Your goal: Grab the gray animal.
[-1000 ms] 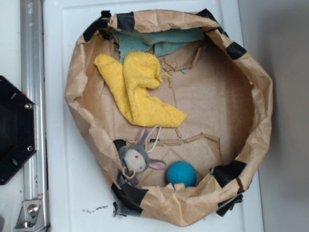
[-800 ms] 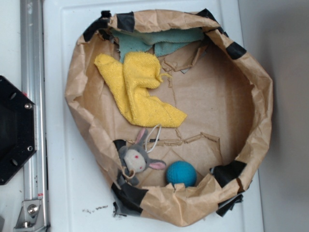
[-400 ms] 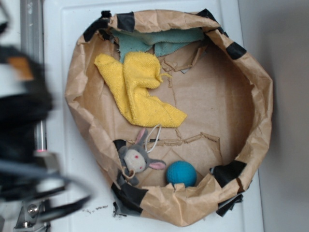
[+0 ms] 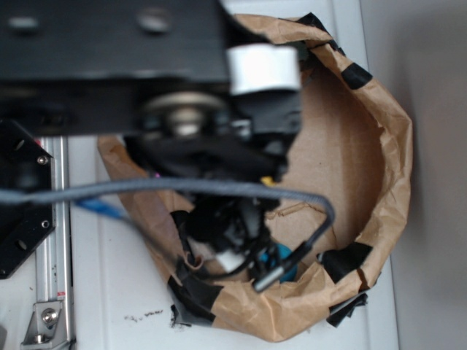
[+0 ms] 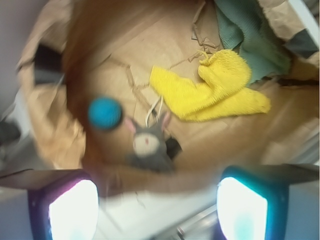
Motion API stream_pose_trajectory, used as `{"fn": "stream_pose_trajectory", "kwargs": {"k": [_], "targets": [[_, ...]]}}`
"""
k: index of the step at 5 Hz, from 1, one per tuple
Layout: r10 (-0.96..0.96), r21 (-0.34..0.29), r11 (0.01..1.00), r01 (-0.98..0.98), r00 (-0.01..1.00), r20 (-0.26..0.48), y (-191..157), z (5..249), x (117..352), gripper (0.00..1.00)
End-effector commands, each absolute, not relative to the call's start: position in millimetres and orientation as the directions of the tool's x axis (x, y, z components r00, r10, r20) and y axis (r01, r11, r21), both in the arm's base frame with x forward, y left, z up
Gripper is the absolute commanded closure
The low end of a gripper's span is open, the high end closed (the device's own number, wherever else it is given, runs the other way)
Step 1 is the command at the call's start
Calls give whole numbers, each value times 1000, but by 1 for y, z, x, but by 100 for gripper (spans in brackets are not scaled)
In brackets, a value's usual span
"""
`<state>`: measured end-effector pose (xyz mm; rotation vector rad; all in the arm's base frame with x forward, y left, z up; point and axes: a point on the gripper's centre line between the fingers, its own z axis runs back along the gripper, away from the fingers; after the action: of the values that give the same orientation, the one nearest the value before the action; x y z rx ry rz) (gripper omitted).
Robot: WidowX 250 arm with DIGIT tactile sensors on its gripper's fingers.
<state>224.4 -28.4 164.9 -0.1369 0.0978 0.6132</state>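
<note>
In the wrist view the gray animal (image 5: pixel 148 145), with pink-lined ears, a pale face and a string loop, lies on the floor of the brown paper bag (image 5: pixel 50 125) against its near wall. My gripper (image 5: pixel 157 212) is open and empty, with its two fingers wide apart at the bottom of the view. It hovers over the bag's rim, short of the toy. The blue ball (image 5: pixel 105 113) sits just left of the animal. In the exterior view my arm (image 4: pixel 182 87) covers the left half of the bag (image 4: pixel 387 160) and hides the animal.
A yellow cloth (image 5: pixel 215 92) and a green cloth (image 5: pixel 245 35) lie beyond the animal inside the bag. A sliver of the blue ball (image 4: pixel 290 268) shows under the arm's cables. The bag stands on a white surface (image 4: pixel 109 292) beside a metal rail (image 4: pixel 51 240).
The arm has swung in from the left and now hangs over the bag's left half, hiding the animal and cloths in the exterior view. The objects in the bag have not visibly moved.
</note>
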Motion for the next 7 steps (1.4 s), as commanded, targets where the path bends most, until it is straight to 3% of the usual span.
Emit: {"fn": "stream_pose_trajectory", "kwargs": {"k": [1, 2, 3, 4, 5, 6, 7], "targets": [[522, -122, 834, -538, 841, -139, -31, 101, 231, 0], [440, -249, 848, -469, 883, -166, -53, 76, 235, 0], [379, -256, 861, -440, 889, -256, -78, 60, 228, 0], [343, -208, 874, -440, 860, -378, -97, 34, 196, 0], [328, -196, 887, -419, 869, -371, -100, 20, 174, 100], [305, -239, 902, -359, 923, -234, -88, 40, 189, 100], [292, -291, 913, -286, 956, -22, -65, 88, 226, 100]]}}
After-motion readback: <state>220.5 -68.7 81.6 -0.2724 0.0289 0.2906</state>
